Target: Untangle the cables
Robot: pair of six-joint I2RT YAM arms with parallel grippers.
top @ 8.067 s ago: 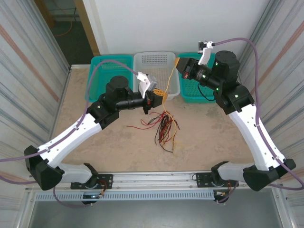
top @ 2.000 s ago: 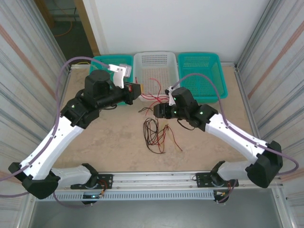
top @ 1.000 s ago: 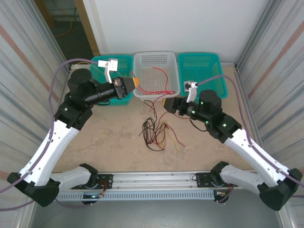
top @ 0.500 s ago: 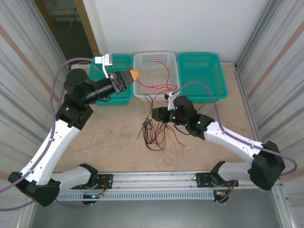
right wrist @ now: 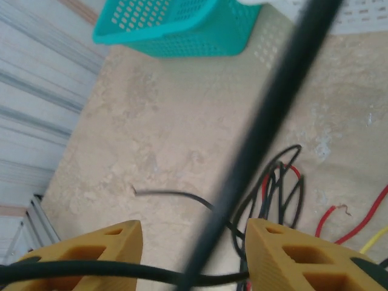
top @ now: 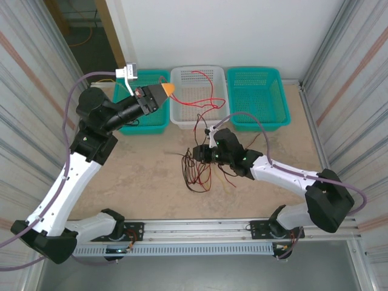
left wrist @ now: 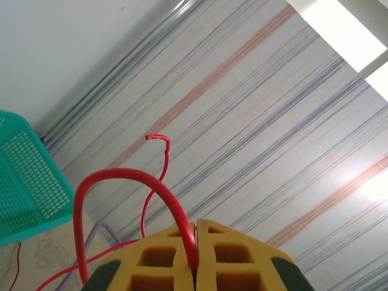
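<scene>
My left pincer's (left wrist: 195, 225) fingers (left wrist: 218, 235) are matt yellow plastic; the thin red cable (left wrist: 121, 174) between them has smooth, glossy sheathing.

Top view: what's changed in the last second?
The left fingers, shut on the red cable, pulled it farther from the pile. The right fingers moved in over the pile, narrowing around a black cable, not yet closed. The baskets stayed put.

Bare bench (top: 139, 176) lower left of frame; tangled cables (top: 196, 170) block centre; three baskets (top: 257, 97) line the top edge.
</scene>
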